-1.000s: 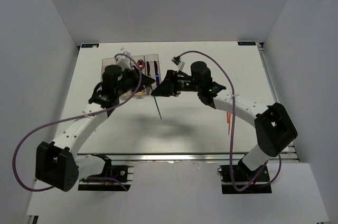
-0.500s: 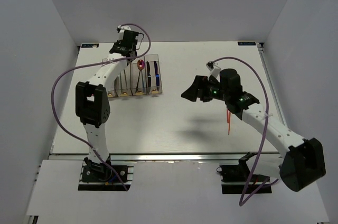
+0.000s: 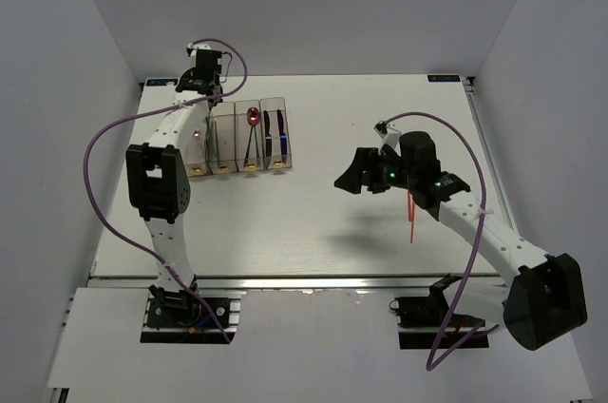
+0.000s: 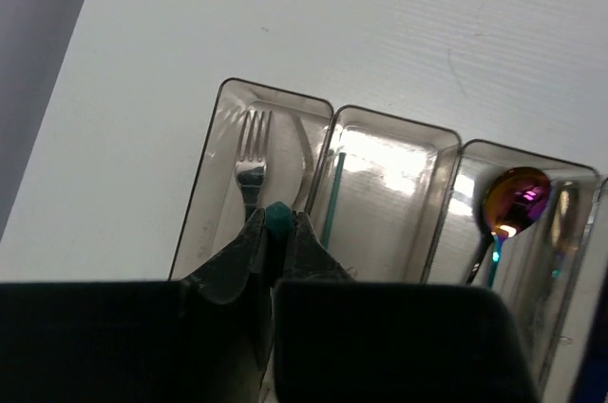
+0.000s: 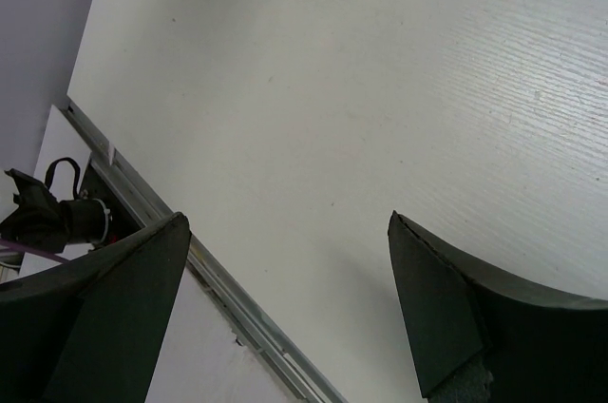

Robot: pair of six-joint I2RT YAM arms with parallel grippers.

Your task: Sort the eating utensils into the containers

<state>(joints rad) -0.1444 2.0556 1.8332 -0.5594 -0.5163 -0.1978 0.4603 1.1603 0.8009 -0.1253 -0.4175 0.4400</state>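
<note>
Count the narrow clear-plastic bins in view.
4, joined in a row at the table's far left: leftmost partly under the left arm, then second, third, rightmost. None seems hidden.

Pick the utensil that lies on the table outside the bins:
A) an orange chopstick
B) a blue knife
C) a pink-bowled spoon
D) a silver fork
A: the orange chopstick lies on the bare table beside the right arm, while the forks, the pink-bowled spoon and the blue knife all sit inside the bins.
</note>
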